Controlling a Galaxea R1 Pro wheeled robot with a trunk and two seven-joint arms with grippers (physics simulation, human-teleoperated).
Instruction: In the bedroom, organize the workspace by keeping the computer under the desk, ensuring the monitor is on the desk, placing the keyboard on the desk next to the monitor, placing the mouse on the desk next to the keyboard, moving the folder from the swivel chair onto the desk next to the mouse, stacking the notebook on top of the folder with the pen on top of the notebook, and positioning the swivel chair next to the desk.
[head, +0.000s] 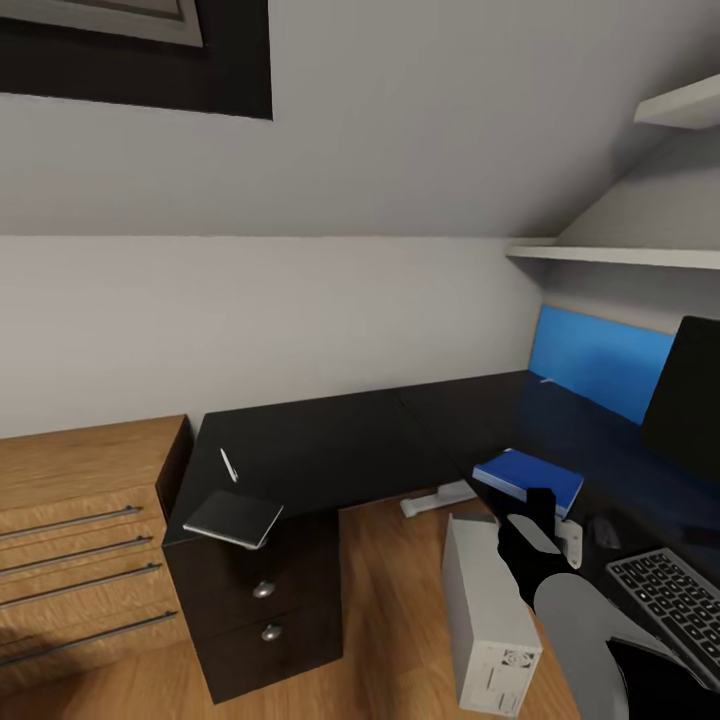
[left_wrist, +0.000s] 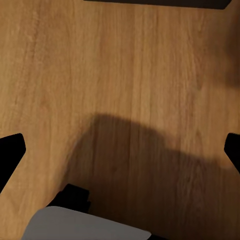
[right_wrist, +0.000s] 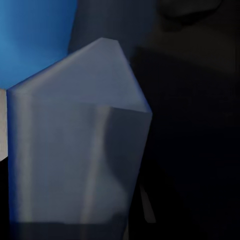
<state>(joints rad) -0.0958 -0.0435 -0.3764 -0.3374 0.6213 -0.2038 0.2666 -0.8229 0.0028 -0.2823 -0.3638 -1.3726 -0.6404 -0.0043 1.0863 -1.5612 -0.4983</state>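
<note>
the monitor (head: 688, 400) and keyboard (head: 672, 598) are cut by the picture's right edge; the right pincer (head: 541, 510) hides the folder's (head: 527, 478) near corner, its jaws holding the folder.

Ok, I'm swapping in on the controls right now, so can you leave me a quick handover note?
Left gripper: jaws open, empty, above the wood floor.
Right gripper: holding the folder at its near edge, above the desk.
Done: monitor at the desk's right; computer on the floor by the desk edge.
Left: folder goes down onto the desk; notebook, overhanging the far desk corner, goes onto the folder, then the pen onto it.
</note>
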